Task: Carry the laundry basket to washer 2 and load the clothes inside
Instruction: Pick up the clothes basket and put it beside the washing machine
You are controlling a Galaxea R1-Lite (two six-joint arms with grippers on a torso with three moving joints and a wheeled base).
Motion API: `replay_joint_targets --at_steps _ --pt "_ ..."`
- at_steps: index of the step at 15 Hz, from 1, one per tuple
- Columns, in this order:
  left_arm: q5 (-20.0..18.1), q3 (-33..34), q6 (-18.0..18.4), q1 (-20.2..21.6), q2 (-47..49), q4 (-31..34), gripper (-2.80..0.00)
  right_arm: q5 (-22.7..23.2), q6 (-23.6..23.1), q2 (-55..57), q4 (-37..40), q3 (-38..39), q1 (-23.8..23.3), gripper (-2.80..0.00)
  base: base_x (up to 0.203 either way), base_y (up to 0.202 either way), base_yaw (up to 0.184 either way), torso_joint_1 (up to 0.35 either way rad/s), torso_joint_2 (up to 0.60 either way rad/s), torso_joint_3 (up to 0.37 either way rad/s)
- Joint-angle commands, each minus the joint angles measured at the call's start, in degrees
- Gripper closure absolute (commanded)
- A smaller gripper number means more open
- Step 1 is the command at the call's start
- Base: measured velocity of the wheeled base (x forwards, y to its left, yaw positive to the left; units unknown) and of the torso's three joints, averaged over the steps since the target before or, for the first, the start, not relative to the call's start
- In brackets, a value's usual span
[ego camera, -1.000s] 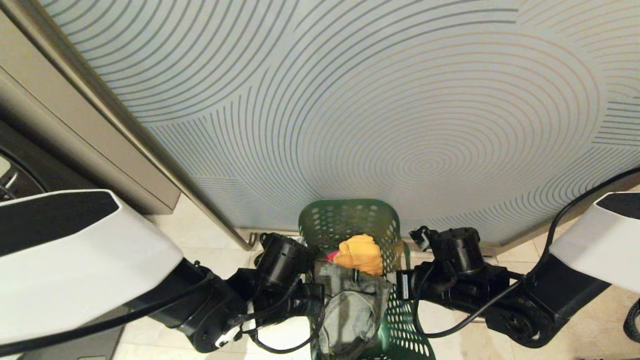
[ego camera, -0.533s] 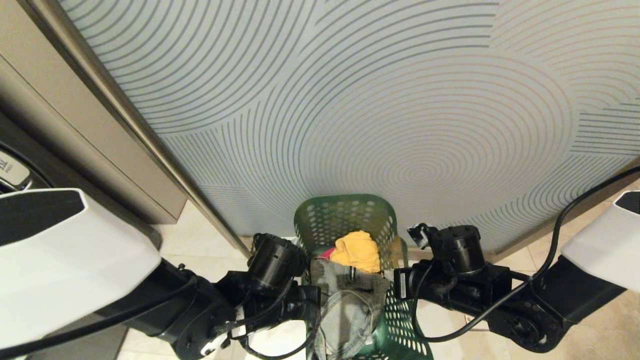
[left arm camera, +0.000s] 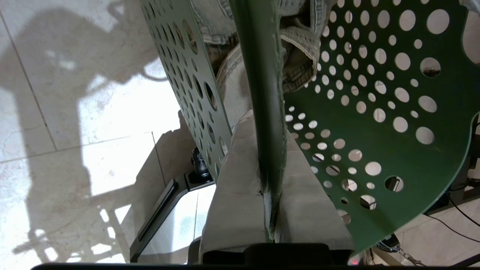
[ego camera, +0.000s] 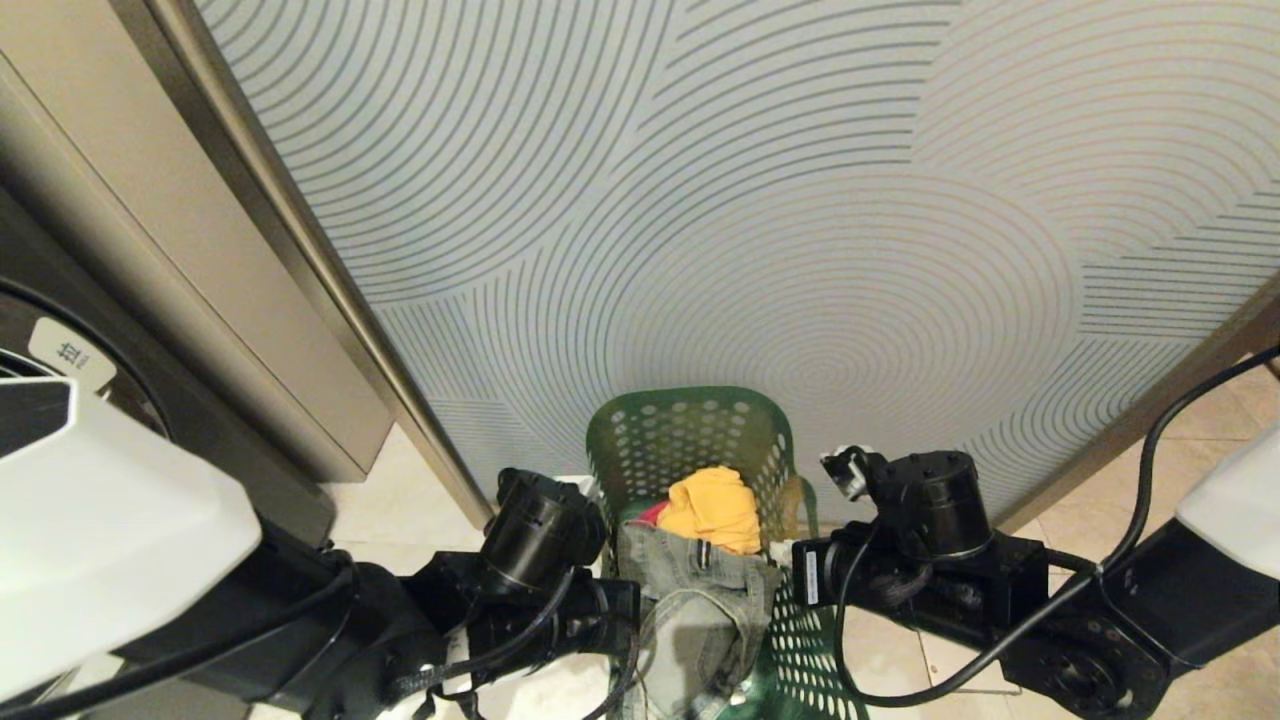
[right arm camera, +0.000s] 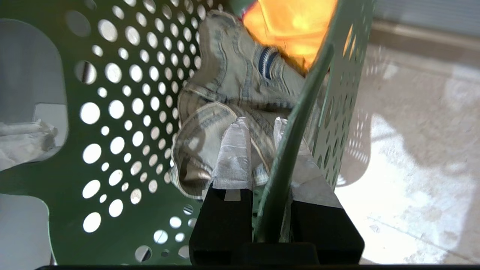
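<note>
The dark green laundry basket hangs between my two arms, just above the tiled floor. My left gripper is shut on its left rim. On the opposite side, my right gripper is shut on the rim. The clothes lie inside: grey jeans, a yellow-orange cloth and a sliver of red cloth. At the far left a dark washer front shows a white tag. Its number is hidden, so I cannot tell whether it is washer 2.
A frosted glass panel with concentric lines stands close behind the basket. A metal post and a beige cabinet side lie to the left. Pale floor tiles show on both sides of the basket.
The whole view has swung: the post and cabinet have slid rightward and the washer's white tag has come into sight. The basket stays gripped between both grippers.
</note>
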Motion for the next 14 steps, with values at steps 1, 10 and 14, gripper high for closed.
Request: replay_joint_targets --at_steps 1,10,14 --pt "0.1 0.2 -0.2 -0.6 -0.9 -0.2 0.00 0.0 0.1 -1.5 -0.3 0.8 0.1 0.00 0.000 0.000 0.000 -0.002 0.00 0.198" --pt "2.3 2.0 -0.4 -4.6 -2.9 -0.5 0.00 -0.7 0.1 -5.5 -0.3 4.2 0.4 0.00 0.000 0.000 0.000 0.001 0.00 0.204" --pt "2.5 2.3 -0.2 -5.2 -3.8 -0.4 0.00 -0.7 0.2 -5.5 -0.5 4.8 0.5 0.00 0.000 0.000 0.000 0.004 0.00 0.202"
